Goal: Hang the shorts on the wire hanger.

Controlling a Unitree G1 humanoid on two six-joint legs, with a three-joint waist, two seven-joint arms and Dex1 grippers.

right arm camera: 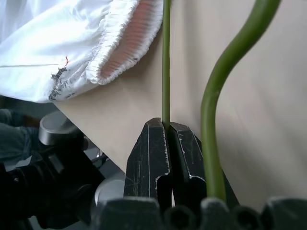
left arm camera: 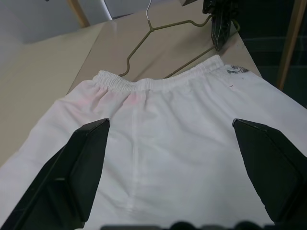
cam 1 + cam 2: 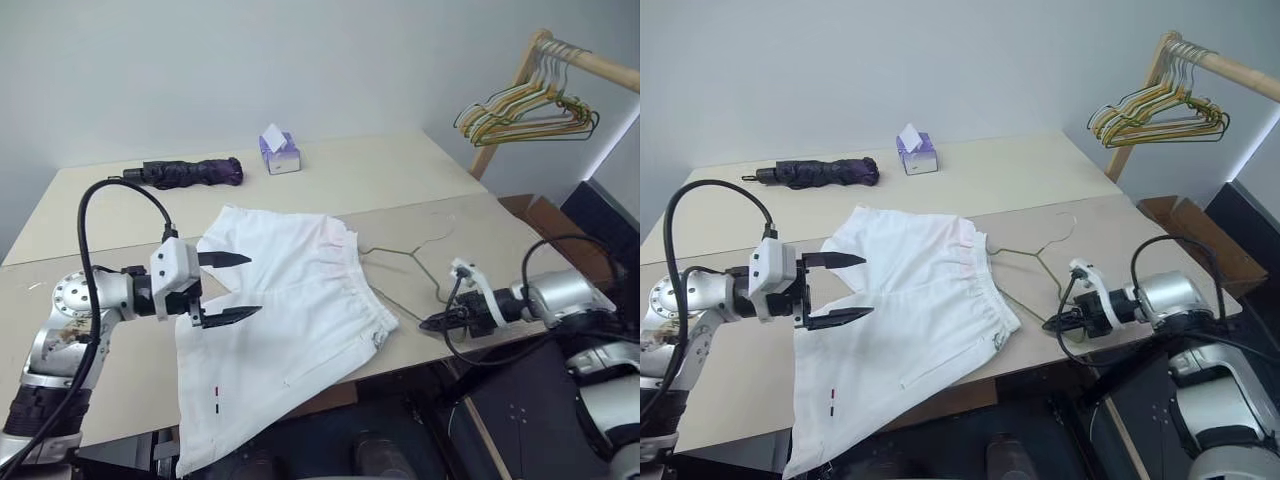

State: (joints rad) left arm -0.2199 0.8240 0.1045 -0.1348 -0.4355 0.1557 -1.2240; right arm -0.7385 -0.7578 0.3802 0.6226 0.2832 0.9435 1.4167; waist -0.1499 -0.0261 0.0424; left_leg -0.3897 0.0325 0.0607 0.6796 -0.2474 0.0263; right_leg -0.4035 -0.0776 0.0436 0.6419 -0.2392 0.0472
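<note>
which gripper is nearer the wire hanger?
Right. The right gripper is shut on the wire hanger; the left gripper hovers open over the shorts, away from it.

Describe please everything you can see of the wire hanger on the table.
The hanger is one thin wire, dull olive-green, bent into a triangle with a curved hook. It is tilted, partly raised off the beige table, hook pointing away from the shorts. One end runs under the shorts' elastic waistband, so that part is hidden. The right pincer is shut on the lower wire near the table's front edge. The left pincer hangs open over the shorts and does not touch the hanger.
</note>
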